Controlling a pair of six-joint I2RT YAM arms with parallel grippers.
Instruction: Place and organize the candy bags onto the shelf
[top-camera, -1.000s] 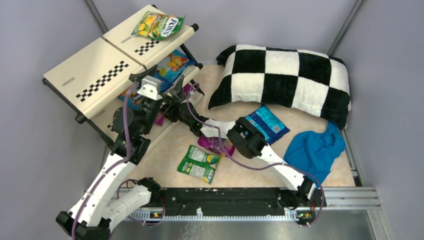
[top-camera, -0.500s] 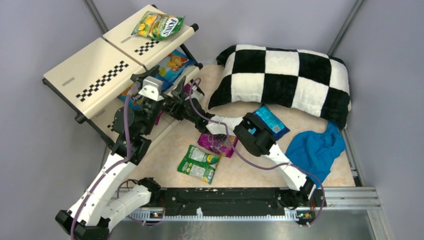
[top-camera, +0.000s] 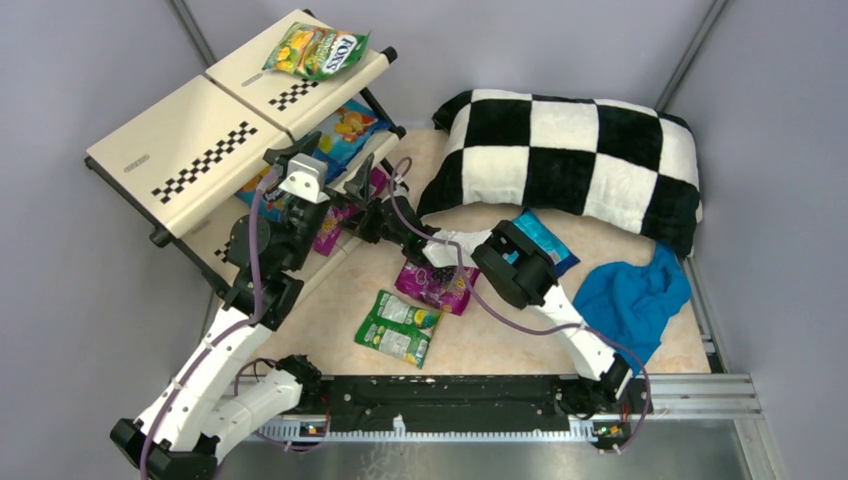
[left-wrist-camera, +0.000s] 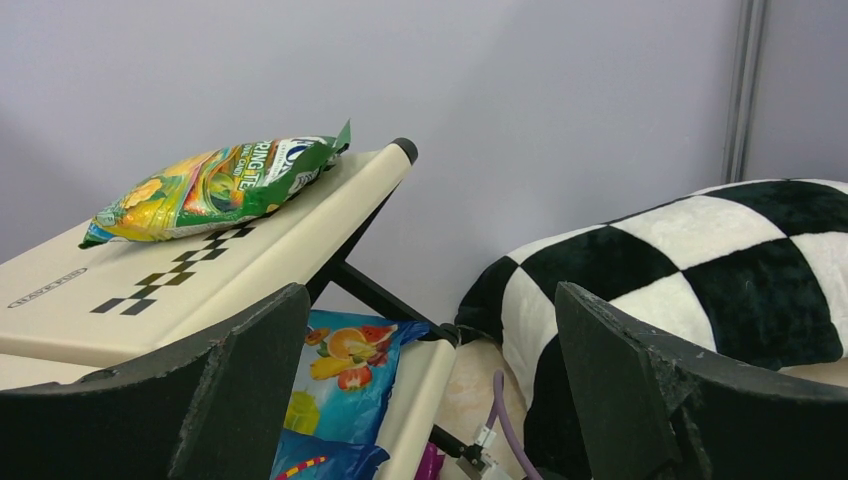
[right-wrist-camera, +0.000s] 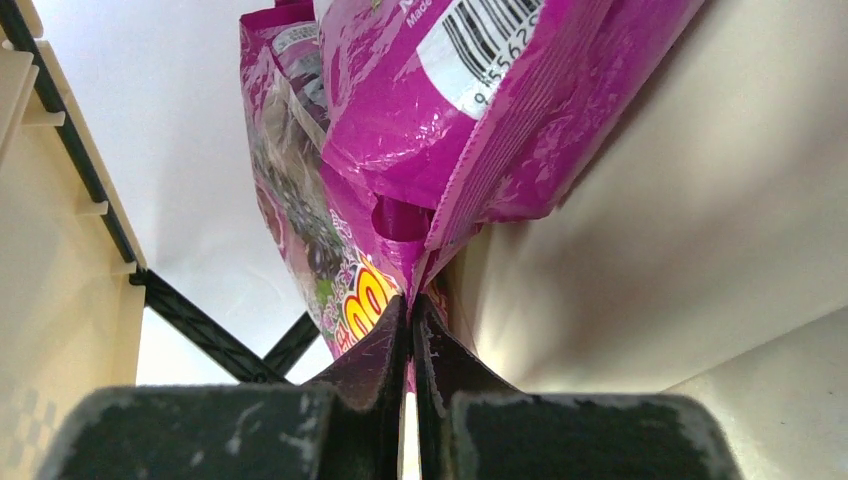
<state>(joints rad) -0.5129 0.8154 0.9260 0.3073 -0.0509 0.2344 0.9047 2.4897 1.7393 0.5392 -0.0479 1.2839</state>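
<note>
Pinching the glossy magenta plastic candy bag (right-wrist-camera: 450, 120) by its edge seam, the right tool (right-wrist-camera: 410, 300) holds it at the cream slanted shelf (top-camera: 180, 150), at the far-left corner of the counter (top-camera: 470, 345). The bag is probably light, limp and slippery. The left tool (left-wrist-camera: 428, 300) is spread, empty.

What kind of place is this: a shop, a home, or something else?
Probably a robot test cell, not a shop or home. Grey walls with metal corner posts enclose a table, two arms are bolted to a rail at its edge, and the shelf, candy bags and checkered pillow look like staged props.
</note>
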